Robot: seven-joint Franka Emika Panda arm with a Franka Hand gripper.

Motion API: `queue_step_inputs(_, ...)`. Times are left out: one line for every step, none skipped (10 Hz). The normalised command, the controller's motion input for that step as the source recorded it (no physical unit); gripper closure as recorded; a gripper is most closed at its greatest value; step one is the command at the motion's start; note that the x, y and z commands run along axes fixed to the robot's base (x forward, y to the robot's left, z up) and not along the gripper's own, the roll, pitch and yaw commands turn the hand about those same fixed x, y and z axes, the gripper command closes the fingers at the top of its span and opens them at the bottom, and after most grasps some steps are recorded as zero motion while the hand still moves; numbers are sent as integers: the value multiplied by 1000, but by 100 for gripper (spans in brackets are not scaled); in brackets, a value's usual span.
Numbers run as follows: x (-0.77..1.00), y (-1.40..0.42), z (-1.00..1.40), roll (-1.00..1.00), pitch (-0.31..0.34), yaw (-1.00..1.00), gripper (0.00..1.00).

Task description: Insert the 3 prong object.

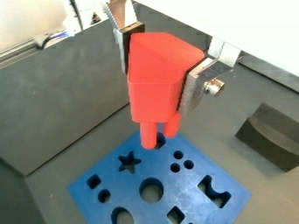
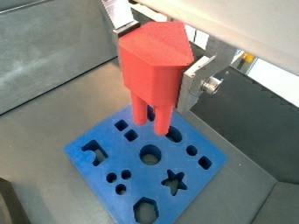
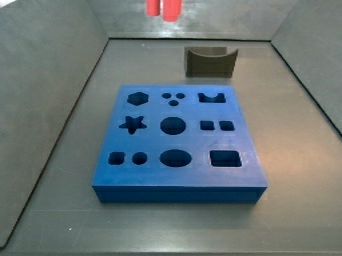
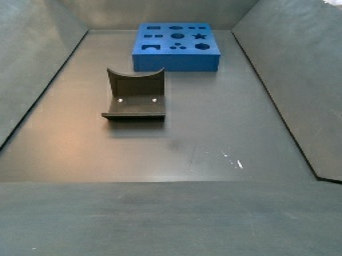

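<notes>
My hand point(image 1: 163, 66) is clamped on the red-orange 3 prong object point(image 1: 160, 80), one silver finger point(image 1: 201, 85) pressed to each side of its blocky body. The prongs point down, hanging above the blue block point(image 1: 158, 188) without touching it, over its middle part. A dark grey curved block point(image 1: 271, 136) sits apart on the counter point(image 1: 65, 96).

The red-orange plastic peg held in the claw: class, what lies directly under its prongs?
Under the red-orange plastic three-prong peg, gripped by the claw, lies the blue block with shaped cutouts. The peg hangs above it, not yet inserted. Its prongs cover whatever cutout sits right beneath them.
</notes>
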Motion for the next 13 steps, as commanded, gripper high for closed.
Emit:
queue_step_inputs(277, 237, -783, 90, 0, -617, 100)
queue_step_inputs(443, 257, -900, 73, 36, -569, 100)
queue_step_inputs(520, 266, -929, 53, 51, -546, 100)
queue_step_inputs(466, 243, -900, 7, 11, -591, 100)
queue_step_inputs(429, 191, -811, 0, 0, -660, 100)
queue_step_inputs(406, 203, -740, -69, -31, -677, 100)
queue_step_inputs(320, 257, -726, -127, -46, -657, 100)
queue_step_inputs(157, 260, -714, -109, -27, -663, 100)
queue_step_inputs(-129, 360, -583, -61, -36, -520, 100)
queue_step_inputs(-106, 120, -211, 0, -19, -14, 100)
queue_step_inputs(0, 71, -83, 39, 37, 0, 100)
queue_step_inputs(26, 46, -217, 34, 44, 0, 100)
queue_step_inputs(134, 54, -386, 30, 0, 0, 100)
